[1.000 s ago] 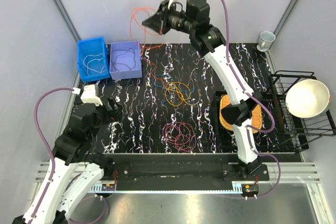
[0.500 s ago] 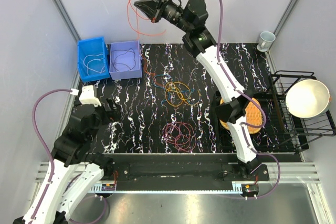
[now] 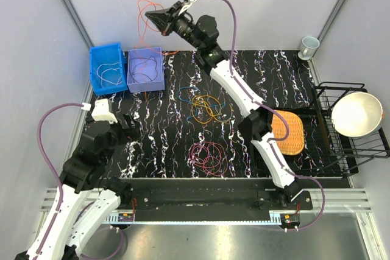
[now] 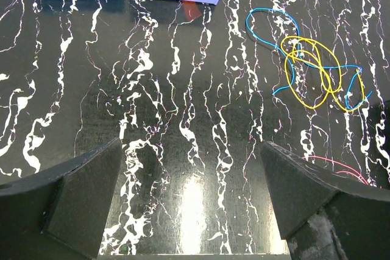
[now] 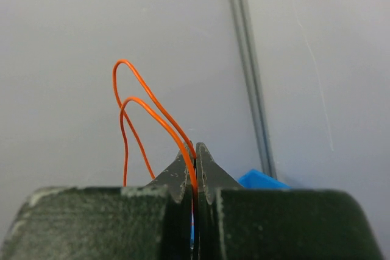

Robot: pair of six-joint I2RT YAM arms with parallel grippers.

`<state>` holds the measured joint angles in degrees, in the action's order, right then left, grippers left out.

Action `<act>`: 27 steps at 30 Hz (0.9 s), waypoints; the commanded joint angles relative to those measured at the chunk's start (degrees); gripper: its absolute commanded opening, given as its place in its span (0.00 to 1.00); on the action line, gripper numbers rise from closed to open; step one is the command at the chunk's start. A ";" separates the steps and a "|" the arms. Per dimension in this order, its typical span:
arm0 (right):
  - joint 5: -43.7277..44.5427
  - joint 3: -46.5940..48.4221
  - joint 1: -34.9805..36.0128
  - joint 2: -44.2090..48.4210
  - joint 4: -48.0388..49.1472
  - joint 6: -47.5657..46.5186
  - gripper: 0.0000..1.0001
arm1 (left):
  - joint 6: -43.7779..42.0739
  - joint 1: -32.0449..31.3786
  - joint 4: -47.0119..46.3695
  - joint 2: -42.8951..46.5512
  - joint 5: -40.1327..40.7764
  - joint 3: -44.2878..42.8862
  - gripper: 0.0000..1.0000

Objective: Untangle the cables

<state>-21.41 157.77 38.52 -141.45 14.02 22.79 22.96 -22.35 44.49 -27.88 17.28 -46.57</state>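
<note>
Orange cable (image 3: 139, 19) is pinched by the right claw (image 3: 150, 15) high near the far-left purple bin (image 3: 146, 84). Lowering and release seem needed next. Left claw (image 4: 190, 147) is spread wide.

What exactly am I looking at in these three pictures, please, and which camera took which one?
Two white robot arms are bolted at the near edge of a black white-veined table. The wide picture looks down from above; each of the other two comes from a camera on one wrist. On the table lie a tangle of thin yellow and blue wire loops, a magenta-red wire pile, a blue plastic bin and a lavender plastic bin. The right gripper, raised near the far wall, is shut on a thin orange wire loop. The left gripper hangs open, holding nothing.
</note>
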 commanded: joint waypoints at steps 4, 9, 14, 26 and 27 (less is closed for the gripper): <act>11.56 3.32 0.15 -11.81 3.82 -5.47 0.00 | 0.59 0.11 -1.07 -0.69 2.15 -0.54 0.99; 14.02 1.75 0.24 -15.26 5.58 -4.33 0.00 | 0.42 0.11 -1.07 -1.65 1.80 -0.54 0.99; 14.91 3.15 0.24 -20.00 5.75 -2.22 0.00 | 0.51 0.11 -1.07 -2.53 1.62 -0.54 0.99; 13.85 2.36 1.82 -23.52 6.02 -1.16 0.08 | 0.77 0.11 -0.98 -3.41 2.32 -0.54 0.98; 14.20 1.84 1.99 -23.52 6.02 -1.08 0.08 | 0.77 0.11 -0.98 -3.50 2.32 -0.54 0.98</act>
<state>-8.05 158.12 38.74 -164.46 16.49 21.71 23.00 -22.35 44.51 -30.59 17.91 -46.57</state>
